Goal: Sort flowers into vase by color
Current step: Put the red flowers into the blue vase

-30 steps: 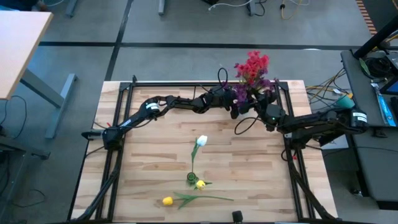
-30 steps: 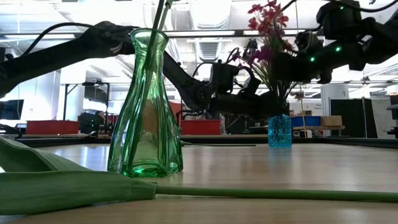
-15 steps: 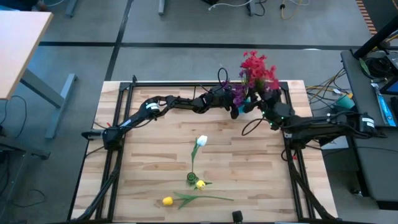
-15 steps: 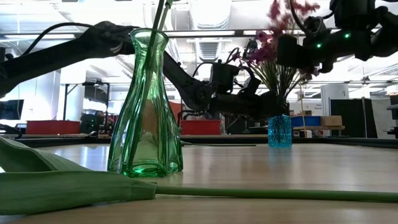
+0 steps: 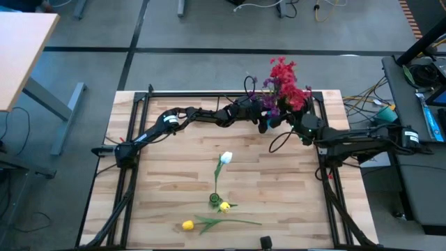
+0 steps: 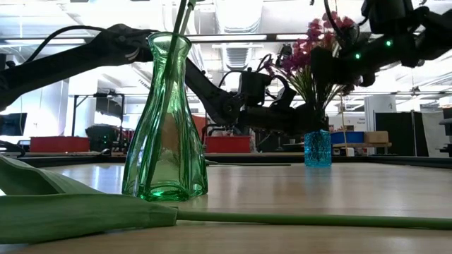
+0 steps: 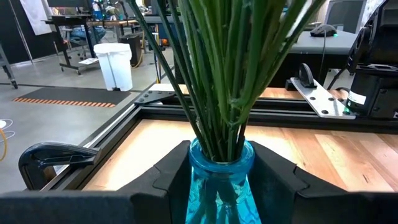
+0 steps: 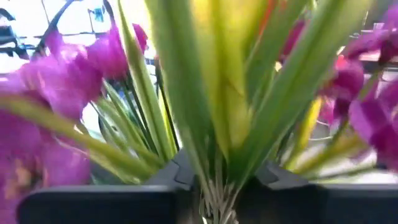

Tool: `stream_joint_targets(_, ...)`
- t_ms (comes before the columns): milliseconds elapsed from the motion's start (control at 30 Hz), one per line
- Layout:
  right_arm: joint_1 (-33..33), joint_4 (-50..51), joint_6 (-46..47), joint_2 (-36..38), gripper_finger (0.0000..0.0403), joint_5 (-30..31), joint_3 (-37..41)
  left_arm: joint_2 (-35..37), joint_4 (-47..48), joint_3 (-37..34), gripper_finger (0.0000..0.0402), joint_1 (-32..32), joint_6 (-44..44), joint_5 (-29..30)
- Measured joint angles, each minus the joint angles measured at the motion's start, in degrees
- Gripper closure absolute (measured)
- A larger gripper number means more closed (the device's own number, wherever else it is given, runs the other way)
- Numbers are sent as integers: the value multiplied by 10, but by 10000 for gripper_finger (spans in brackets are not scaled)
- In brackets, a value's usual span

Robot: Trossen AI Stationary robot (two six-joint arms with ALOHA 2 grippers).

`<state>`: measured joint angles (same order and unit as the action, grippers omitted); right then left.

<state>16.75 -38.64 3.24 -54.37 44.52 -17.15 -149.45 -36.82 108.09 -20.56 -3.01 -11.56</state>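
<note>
Fingers of left gripper (image 7: 214,177) clamped on small blue glass vase (image 7: 219,180) at counter's far edge; right fingers (image 8: 214,183) pinching green stems of red and purple flowers (image 5: 282,84) above it. White tulip (image 5: 225,158) stands in green vase; one yellow bud (image 5: 188,224) left lying near.

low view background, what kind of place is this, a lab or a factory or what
Most likely a robotics lab or workshop in an open, office-like hall. Behind the wooden table run ceiling light strips and red bins, and the high view shows a grey floor with loose cables and a desk beside the rig.
</note>
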Motion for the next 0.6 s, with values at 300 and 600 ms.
stream_joint_targets(300, 0, 228, 51, 11, 245, 5, -90, 0, 0, 0, 278, 0, -1, 0)
stream_joint_targets(600, 0, 387, 96, 47, 177, 5, -135, 0, 1, 0, 278, 0, -5, 0)
